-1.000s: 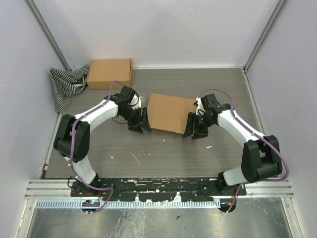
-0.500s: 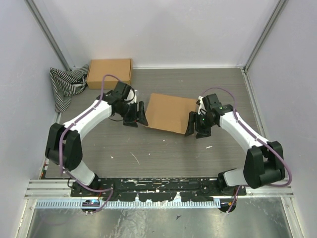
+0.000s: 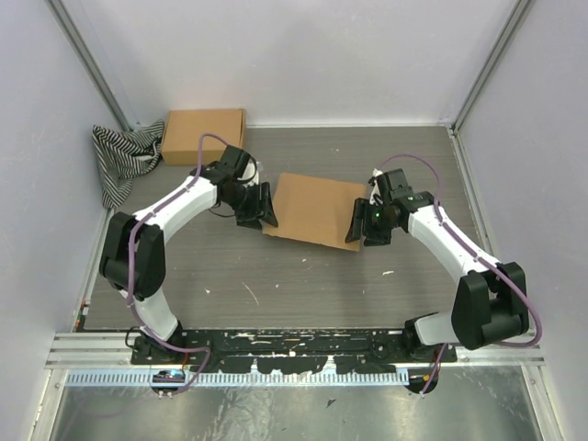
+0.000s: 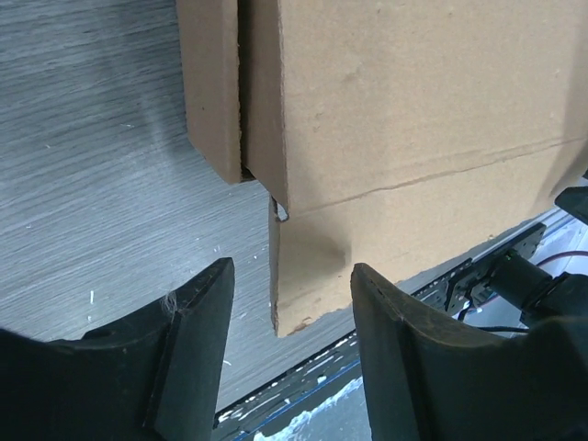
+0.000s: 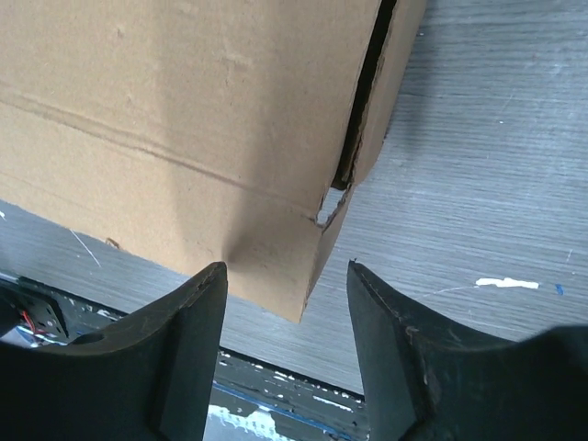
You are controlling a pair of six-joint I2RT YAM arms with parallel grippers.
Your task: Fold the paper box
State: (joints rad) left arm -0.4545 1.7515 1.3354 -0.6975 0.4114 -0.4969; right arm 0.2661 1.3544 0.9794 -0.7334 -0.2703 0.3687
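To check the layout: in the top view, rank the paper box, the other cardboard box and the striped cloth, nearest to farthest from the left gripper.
1. paper box, beside the left gripper.
2. other cardboard box, far edge.
3. striped cloth, far-left corner.

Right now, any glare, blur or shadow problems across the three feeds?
Top external: even, soft light, paper box crisp, faint shadows on the table. Left wrist: box creases sharp, table grain clear at upper left, dark fingers show little detail. Right wrist: much the same, soft shadow over the box's near corner.
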